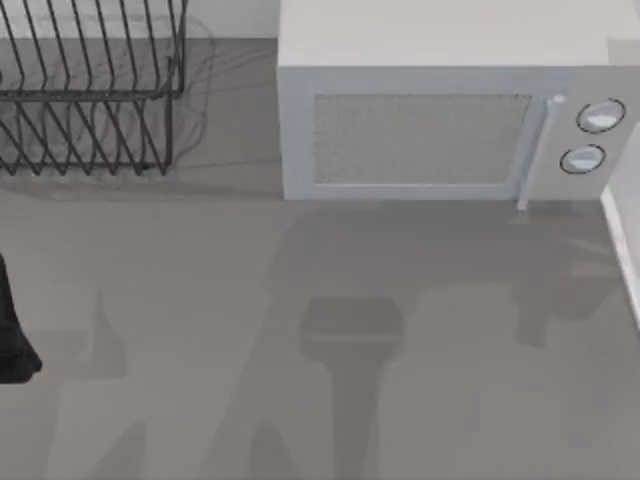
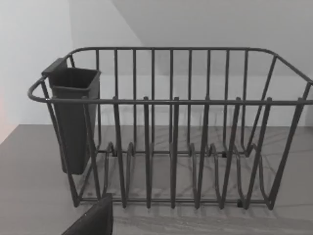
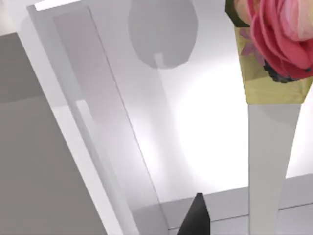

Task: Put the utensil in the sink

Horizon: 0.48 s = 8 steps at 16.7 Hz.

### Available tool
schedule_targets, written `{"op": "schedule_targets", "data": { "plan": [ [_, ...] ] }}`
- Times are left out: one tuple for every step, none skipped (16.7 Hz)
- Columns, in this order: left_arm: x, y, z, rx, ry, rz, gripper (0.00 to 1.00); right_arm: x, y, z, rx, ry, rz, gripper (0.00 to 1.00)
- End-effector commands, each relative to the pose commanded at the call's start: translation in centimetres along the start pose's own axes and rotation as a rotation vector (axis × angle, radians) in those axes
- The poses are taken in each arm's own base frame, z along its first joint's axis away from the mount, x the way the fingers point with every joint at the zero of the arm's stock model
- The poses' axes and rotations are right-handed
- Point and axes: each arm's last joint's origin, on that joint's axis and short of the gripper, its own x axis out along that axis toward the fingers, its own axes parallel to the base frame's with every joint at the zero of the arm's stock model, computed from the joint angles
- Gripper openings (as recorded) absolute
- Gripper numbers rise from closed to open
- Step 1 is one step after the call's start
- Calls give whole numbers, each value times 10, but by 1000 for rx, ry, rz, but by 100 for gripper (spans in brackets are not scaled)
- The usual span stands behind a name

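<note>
The utensil with the flower-patterned head (image 3: 274, 54) hangs over the white sink (image 3: 210, 127) beside the right gripper's fingertip (image 3: 195, 218), whose opening and hold I cannot tell.

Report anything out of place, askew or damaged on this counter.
Nothing stands out. The wire dish rack stands upright with its dark utensil cup hanging straight, and the microwave sits square, door shut.
</note>
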Motion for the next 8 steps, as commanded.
{"op": "schedule_targets", "data": {
  "plan": [
    [0, 0, 0, 0, 0, 0, 100, 0, -15, 4, 0, -1, -7, 0],
    [0, 0, 0, 0, 0, 0, 100, 2, -29, 7, 0, -2, -15, 0],
    [0, 0, 0, 0, 0, 0, 100, 4, -41, 11, 2, -3, -23, 0],
    [0, 0, 0, 0, 0, 0, 100, 7, -51, 14, 4, -4, -31, 0],
    [0, 0, 0, 0, 0, 0, 100, 10, -59, 17, 8, -6, -39, 0],
    [0, 0, 0, 0, 0, 0, 100, 15, -67, 19, 12, -7, -47, 0],
    [0, 0, 0, 0, 0, 0, 100, 19, -72, 21, 17, -8, -54, 0],
    [0, 0, 0, 0, 0, 0, 100, 24, -77, 23, 23, -10, -61, 0]
  ]
}}
